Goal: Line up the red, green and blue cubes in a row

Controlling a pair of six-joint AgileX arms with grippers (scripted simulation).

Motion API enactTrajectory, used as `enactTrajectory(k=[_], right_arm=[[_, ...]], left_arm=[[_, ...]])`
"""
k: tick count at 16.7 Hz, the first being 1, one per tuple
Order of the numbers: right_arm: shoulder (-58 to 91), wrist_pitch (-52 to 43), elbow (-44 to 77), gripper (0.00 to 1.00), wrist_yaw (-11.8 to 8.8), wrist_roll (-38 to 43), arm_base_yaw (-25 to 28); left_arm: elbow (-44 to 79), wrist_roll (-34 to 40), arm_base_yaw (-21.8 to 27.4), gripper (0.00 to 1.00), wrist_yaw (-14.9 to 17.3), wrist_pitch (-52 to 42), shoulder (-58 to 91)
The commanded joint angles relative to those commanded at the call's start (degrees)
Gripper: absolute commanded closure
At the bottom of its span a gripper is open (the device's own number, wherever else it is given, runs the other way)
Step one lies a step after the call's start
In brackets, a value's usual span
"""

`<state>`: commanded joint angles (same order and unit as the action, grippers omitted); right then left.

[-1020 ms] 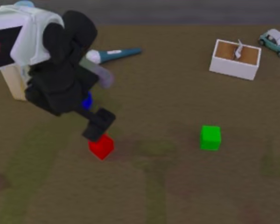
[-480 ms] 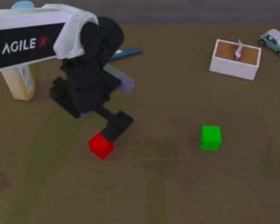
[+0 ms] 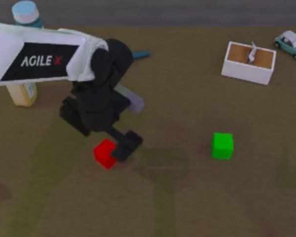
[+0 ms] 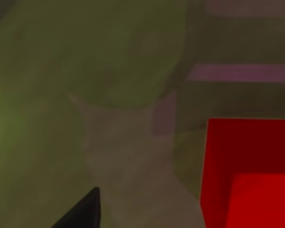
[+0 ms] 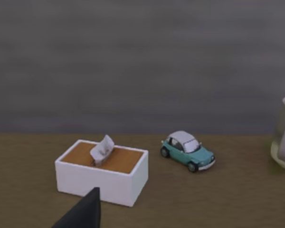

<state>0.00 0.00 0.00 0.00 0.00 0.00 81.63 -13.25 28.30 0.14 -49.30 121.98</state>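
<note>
Brown desk [image 3: 187, 197], mottled green. Your left pincer [image 3: 119, 147] sits low, close to the red cube but not touching it; finger spread cannot be told. Green cube [image 3: 222, 145] lies well apart, to the right. Blue cube hidden.

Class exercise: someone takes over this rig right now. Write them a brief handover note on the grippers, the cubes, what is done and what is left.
Left gripper: low beside the red cube, not visibly gripping it.
Right arm: out of the top view, parked.
Green cube: alone, toward the table's right.
Blue cube: not visible, possibly hidden under the left arm.
Done: no row yet.
Left: grasp red, then line up all three.
</note>
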Motion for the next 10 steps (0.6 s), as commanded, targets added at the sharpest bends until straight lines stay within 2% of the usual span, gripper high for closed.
enactTrajectory(k=[4, 8, 10], right_arm=[[0.0, 0.0, 0.0, 0.0, 0.0, 0.0, 0.0], [0.0, 0.0, 0.0, 0.0, 0.0, 0.0, 0.0], [0.0, 0.0, 0.0, 0.0, 0.0, 0.0, 0.0]], left_arm=[[-3.8, 0.0, 0.0, 0.0, 0.0, 7.5, 3.9], [-4.0, 0.0, 0.0, 0.0, 0.0, 7.9, 4.2], [-4.0, 0.0, 0.0, 0.15, 0.0, 7.9, 4.2]])
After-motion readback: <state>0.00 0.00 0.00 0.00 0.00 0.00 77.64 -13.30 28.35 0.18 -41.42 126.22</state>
